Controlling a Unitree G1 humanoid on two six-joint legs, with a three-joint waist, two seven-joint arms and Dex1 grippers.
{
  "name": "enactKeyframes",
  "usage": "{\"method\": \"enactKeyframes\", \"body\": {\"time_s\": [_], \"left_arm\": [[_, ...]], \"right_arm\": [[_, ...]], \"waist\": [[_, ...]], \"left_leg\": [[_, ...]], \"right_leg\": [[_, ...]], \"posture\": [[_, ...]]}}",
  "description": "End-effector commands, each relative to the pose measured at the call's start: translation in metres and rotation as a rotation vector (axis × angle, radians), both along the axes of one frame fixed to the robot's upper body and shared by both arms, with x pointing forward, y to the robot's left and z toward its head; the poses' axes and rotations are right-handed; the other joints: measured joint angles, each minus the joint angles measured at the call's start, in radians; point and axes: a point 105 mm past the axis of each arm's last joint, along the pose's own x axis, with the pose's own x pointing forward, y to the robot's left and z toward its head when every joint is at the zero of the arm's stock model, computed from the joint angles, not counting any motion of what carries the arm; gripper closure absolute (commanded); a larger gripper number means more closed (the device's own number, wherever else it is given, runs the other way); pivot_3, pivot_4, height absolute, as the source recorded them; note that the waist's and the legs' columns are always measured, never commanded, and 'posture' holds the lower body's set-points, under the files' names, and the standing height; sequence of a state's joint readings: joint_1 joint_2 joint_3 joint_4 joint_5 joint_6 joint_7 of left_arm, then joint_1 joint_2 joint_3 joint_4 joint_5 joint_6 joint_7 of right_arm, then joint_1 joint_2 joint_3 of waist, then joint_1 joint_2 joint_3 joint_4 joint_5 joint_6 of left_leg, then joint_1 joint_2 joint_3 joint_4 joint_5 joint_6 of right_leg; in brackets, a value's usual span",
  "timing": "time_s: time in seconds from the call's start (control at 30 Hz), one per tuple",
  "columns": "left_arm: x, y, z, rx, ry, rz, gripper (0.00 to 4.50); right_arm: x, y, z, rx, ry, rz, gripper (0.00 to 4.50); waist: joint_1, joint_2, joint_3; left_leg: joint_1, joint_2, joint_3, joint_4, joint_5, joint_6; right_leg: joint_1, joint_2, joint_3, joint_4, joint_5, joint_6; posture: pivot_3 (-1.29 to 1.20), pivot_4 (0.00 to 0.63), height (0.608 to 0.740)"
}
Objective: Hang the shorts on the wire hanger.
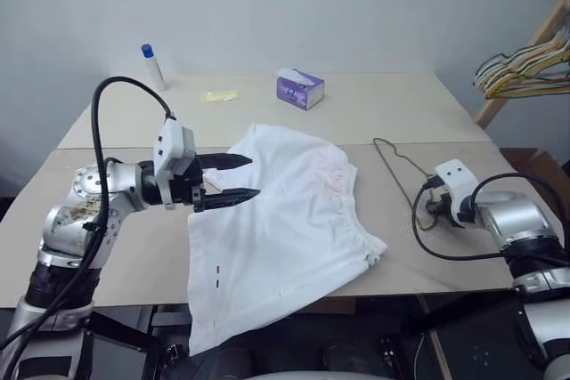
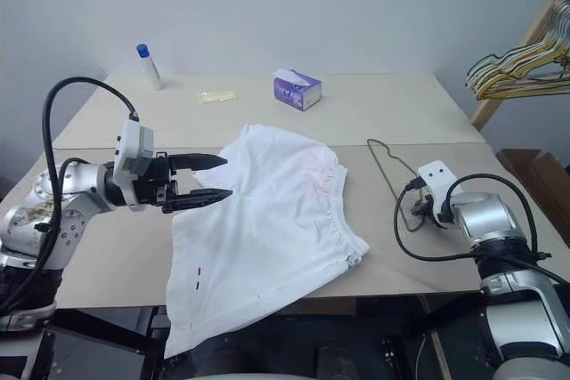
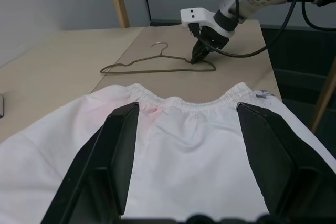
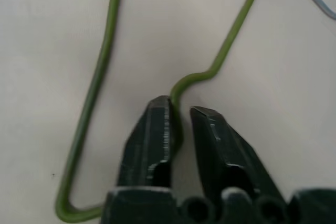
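Observation:
The white shorts (image 1: 285, 220) lie spread on the table, waistband toward the right, one leg hanging over the front edge. My left gripper (image 1: 254, 176) hovers level well above their left part, open, with nothing between its fingers. In the left wrist view the elastic waistband (image 3: 184, 100) lies beyond the spread fingers. The wire hanger (image 1: 392, 162) lies flat on the table to the right of the shorts. My right gripper (image 4: 181, 109) points down at it, closing on the wire hanger beside the shoulder notch (image 4: 197, 77). The left wrist view also shows the right gripper (image 3: 198, 56) on the hanger's wire (image 3: 157, 66).
A purple tissue box (image 1: 299, 89), a blue-capped tube (image 1: 153, 66) and a small yellow item (image 1: 220, 95) sit at the back of the table (image 1: 107, 246). A bunch of hangers (image 1: 525, 68) hangs on a wooden rack at the far right.

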State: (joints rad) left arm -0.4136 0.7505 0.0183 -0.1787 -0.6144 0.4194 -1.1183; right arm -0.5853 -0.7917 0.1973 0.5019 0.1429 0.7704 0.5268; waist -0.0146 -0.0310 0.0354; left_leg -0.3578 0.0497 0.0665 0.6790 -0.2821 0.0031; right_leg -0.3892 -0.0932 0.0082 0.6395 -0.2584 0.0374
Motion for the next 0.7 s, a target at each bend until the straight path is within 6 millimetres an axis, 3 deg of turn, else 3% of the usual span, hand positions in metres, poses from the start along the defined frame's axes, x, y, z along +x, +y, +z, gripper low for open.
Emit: {"method": "enactKeyframes", "body": {"time_s": [0.03,0.2,0.33,0.43,0.53,0.67,0.7], "left_arm": [[0.003,-0.004,0.009,-0.003,-0.058,-0.012,1.29],[0.019,-0.006,0.017,-0.037,-0.091,0.034,1.29],[0.038,-0.013,0.030,-0.102,-0.095,0.090,1.29],[0.050,-0.016,0.043,-0.136,-0.085,0.112,1.29],[0.057,-0.015,0.054,-0.133,-0.072,0.092,1.29],[0.061,-0.018,0.054,-0.068,-0.053,0.037,0.14],[0.064,-0.020,0.052,-0.050,-0.030,0.034,0.02]], "right_arm": [[0.002,-0.010,0.020,-0.028,-0.057,-0.001,4.47],[0.011,0.003,0.090,-0.232,-0.368,0.247,4.47],[0.004,0.041,0.139,-0.609,-0.696,0.628,4.47],[-0.005,0.068,0.148,-0.842,-0.850,0.872,4.47],[-0.010,0.083,0.146,-1.040,-0.932,1.060,4.47],[-0.010,0.099,0.152,-1.151,-1.058,1.145,4.50],[-0.009,0.102,0.154,-1.173,-1.078,1.158,4.50]], "waist": [[0.001,0.000,0.000],[-0.002,0.002,0.000],[-0.011,0.002,-0.001],[-0.026,0.002,-0.001],[-0.038,0.002,-0.001],[-0.059,0.002,-0.001],[-0.063,0.002,-0.001]], "left_leg": [[0.000,0.000,0.000,0.000,0.000,0.000],[-0.007,-0.001,0.000,0.001,0.000,0.000],[-0.012,-0.001,0.000,0.002,0.000,0.000],[-0.012,-0.001,0.000,0.001,0.000,0.000],[-0.012,-0.001,0.001,0.002,0.000,0.000],[-0.012,-0.001,0.001,0.002,0.001,-0.001],[-0.012,-0.001,0.001,0.002,0.001,-0.001]], "right_leg": [[0.000,0.000,0.000,0.000,0.000,0.000],[-0.007,0.000,0.000,0.001,0.000,0.001],[-0.013,0.000,0.002,0.002,0.001,0.002],[-0.014,0.000,0.002,0.002,0.001,0.002],[-0.013,0.000,0.003,0.002,0.001,0.002],[-0.014,0.000,0.004,0.002,0.001,0.002],[-0.014,0.000,0.004,0.002,0.001,0.002]], "posture": [[0.01,0.000,0.740],[-0.01,0.000,0.740],[-0.04,0.000,0.740],[-0.05,0.000,0.740],[-0.06,0.000,0.740],[-0.07,0.000,0.740],[-0.07,0.000,0.740]]}}
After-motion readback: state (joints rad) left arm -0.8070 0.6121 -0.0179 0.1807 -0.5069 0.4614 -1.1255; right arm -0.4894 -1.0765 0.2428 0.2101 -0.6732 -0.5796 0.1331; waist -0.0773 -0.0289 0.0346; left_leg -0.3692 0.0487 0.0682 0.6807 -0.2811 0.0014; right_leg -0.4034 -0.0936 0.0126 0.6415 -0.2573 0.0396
